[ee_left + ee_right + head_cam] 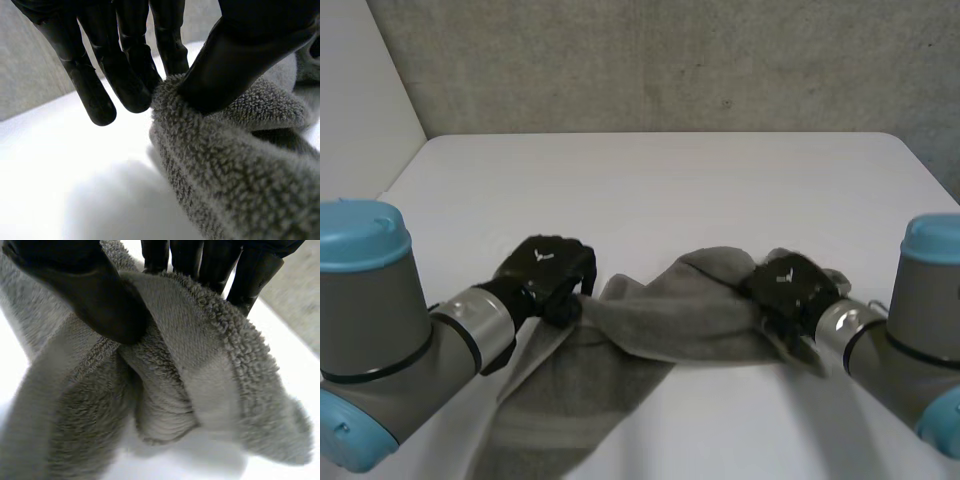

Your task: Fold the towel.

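Note:
A grey terry towel point(650, 330) lies bunched across the near half of the white table point(660, 190), one end trailing toward the near left edge. My left hand point(545, 275) pinches the towel point(235, 165) at its left edge, the thumb point(240, 60) pressing the cloth against the fingers point(125, 75). My right hand point(788, 290) grips the right end of the towel point(200, 370). There its thumb point(95, 295) presses a fold against the fingers point(220, 265) behind it. The stretch between the two hands is a raised ridge.
A grey wall point(670, 60) stands behind the table's far edge. Bare white tabletop stretches beyond the towel to the far edge. My two arms come in at the near left point(380, 330) and near right point(920, 330) corners.

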You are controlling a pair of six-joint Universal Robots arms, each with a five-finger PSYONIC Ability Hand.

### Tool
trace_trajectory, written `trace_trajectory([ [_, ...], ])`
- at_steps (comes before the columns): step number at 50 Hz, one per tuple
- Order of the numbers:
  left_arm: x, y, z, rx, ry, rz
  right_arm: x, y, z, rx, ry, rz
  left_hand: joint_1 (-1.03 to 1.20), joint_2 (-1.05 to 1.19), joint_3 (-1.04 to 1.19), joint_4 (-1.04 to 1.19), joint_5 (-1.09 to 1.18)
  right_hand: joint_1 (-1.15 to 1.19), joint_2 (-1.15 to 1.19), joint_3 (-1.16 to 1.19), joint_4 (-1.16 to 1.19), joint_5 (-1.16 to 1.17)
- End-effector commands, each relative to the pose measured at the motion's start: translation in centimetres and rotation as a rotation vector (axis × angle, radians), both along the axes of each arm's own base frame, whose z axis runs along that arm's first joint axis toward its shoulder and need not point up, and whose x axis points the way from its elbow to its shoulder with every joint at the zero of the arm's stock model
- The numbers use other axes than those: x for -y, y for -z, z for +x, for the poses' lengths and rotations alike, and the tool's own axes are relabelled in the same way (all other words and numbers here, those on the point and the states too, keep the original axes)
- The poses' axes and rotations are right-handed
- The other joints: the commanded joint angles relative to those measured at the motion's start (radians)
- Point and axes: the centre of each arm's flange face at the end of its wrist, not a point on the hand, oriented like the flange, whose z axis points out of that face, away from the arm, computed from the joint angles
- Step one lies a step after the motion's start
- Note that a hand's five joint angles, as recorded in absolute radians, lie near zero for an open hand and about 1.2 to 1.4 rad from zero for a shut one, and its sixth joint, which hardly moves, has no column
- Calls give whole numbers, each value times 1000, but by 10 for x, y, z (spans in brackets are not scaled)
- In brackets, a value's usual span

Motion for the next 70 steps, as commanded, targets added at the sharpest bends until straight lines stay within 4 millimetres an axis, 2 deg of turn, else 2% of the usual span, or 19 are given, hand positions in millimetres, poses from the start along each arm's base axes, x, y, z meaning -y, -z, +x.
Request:
trace_trajectory([
  [1, 23, -44, -8, -94, -18, -118, 29, -97, 14, 166, 1, -233, 152, 89, 65, 44, 119, 115, 130, 93, 72, 75],
  [2, 35, -63, -10, -124, -31, -175, 29, -97, 14, 167, 1, -234, 152, 89, 65, 44, 119, 115, 130, 93, 72, 75],
  [4, 47, -79, -11, -151, -43, -228, 53, -146, 18, 346, 40, -352, 152, 89, 65, 44, 119, 115, 130, 93, 72, 75],
  [5, 59, -100, -11, -184, -58, -286, 53, -146, 18, 347, 40, -353, 152, 89, 65, 44, 119, 115, 130, 93, 72, 75],
  [7, 71, -118, -9, -215, -82, -337, 72, -189, 19, 538, 56, -459, 152, 89, 65, 44, 119, 115, 130, 93, 72, 75],
  [11, 92, -169, 2, -325, -156, -459, 86, -210, 15, 644, 74, -508, 152, 89, 65, 44, 119, 115, 130, 93, 72, 75],
  [17, 92, -185, 8, -378, -168, -487, 92, -192, -10, 555, 210, -306, 152, 89, 65, 44, 119, 115, 130, 93, 72, 75],
  [20, 88, -168, 6, -356, -160, -432, 85, -157, -5, 485, 198, -87, 152, 89, 65, 44, 119, 115, 130, 93, 72, 75],
  [25, 60, -88, -3, -254, -39, -183, 72, -121, -3, 451, 118, 119, 152, 89, 65, 44, 119, 115, 130, 93, 72, 75],
  [26, 60, -88, -3, -254, -38, -183, 71, -112, -6, 450, 108, 148, 152, 89, 65, 44, 119, 115, 130, 93, 72, 75],
  [30, 29, -33, -6, -192, 38, 4, 74, -101, -17, 436, 111, 181, 152, 89, 65, 44, 119, 115, 130, 93, 72, 75],
  [33, 16, -14, -3, -166, 42, 74, 73, -93, -24, 391, 113, 215, 152, 89, 65, 44, 119, 115, 130, 93, 72, 75],
  [38, 12, -10, 1, -164, 34, 93, 64, -92, -35, 320, 119, 313, 147, 83, 60, 39, 113, 115, 130, 93, 72, 75],
  [47, 35, -16, 0, -183, 7, 55, 126, -59, -45, 372, 271, 266, 68, 4, -20, -41, 34, 115, 130, 93, 72, 75],
  [49, 43, 1, -8, -170, 10, 92, 134, -49, -48, 365, 319, 258, 38, -25, -49, -70, 5, -31, -15, -53, -74, -70],
  [51, 46, 8, -12, -164, 14, 104, 142, -35, -54, 343, 394, 259, 9, -55, -78, -99, -25, -589, -573, -611, -632, -628],
  [55, 59, 28, -19, -146, -10, 129, 143, -31, -55, 340, 441, 243, -9, -73, -96, -117, -42, -1016, -1000, -1037, -1058, -1055],
  [62, 76, 46, -27, -126, -32, 132, 128, -49, -55, 389, 453, 214, -79, -143, -167, -187, -113, -1107, -1091, -1129, -1150, -1146],
  [70, 99, 40, -35, -149, -48, 75, 75, -78, -52, 394, 331, 140, -85, -149, -172, -193, -119, -1107, -1091, -1129, -1150, -1146],
])
